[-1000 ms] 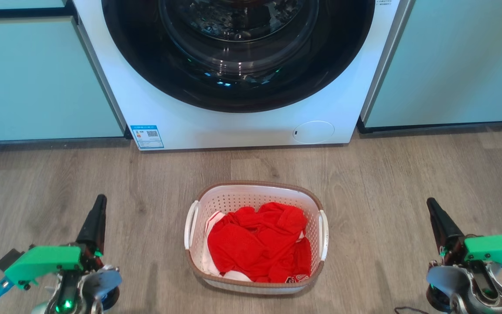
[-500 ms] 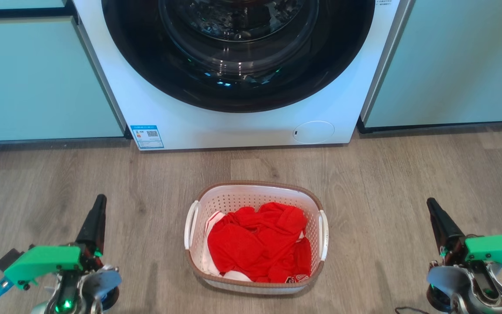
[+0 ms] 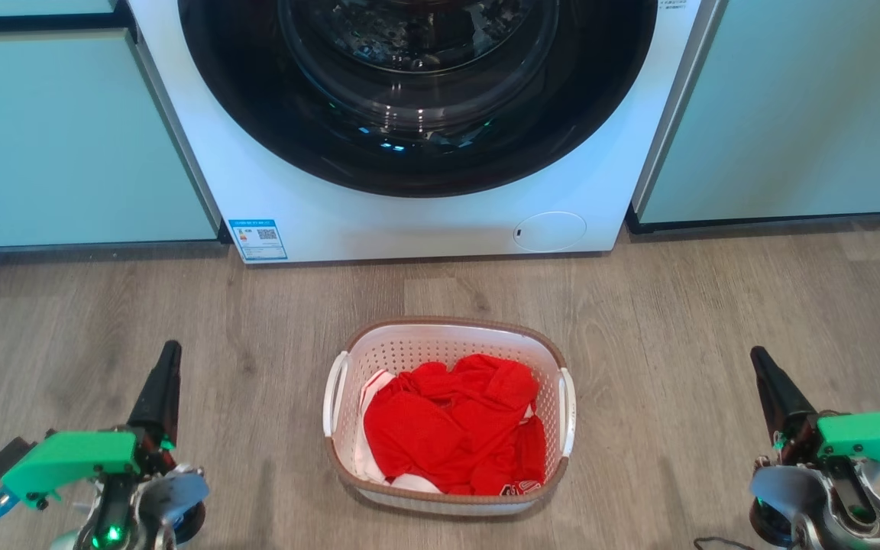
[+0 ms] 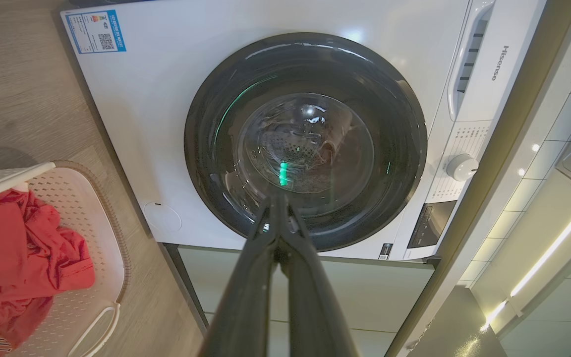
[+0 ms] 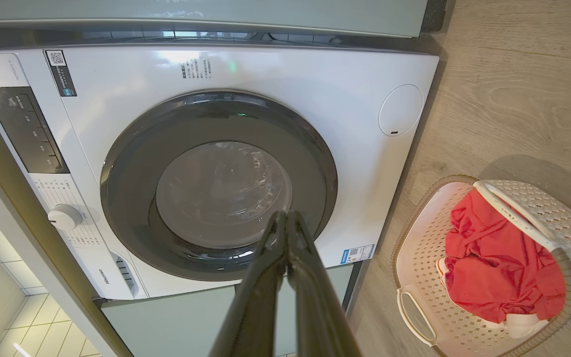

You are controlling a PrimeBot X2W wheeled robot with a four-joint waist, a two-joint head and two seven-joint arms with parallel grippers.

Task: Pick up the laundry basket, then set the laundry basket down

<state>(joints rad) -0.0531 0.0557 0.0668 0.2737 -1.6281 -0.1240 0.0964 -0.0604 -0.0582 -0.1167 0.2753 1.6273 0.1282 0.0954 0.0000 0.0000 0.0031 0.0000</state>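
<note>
My left gripper (image 3: 167, 363) and right gripper (image 3: 762, 368) are pinched together, empty. The basket (image 3: 448, 327) sits on the floor (image 3: 104, 305) midway between them, well apart from both, one side handle (image 3: 331, 397) facing each; neither arm looks nearer.

Laundry basket (image 3: 425, 350) with red clothes (image 3: 448, 431) on floor (image 3: 180, 305) before washing machine (image 3: 409, 225)
</note>
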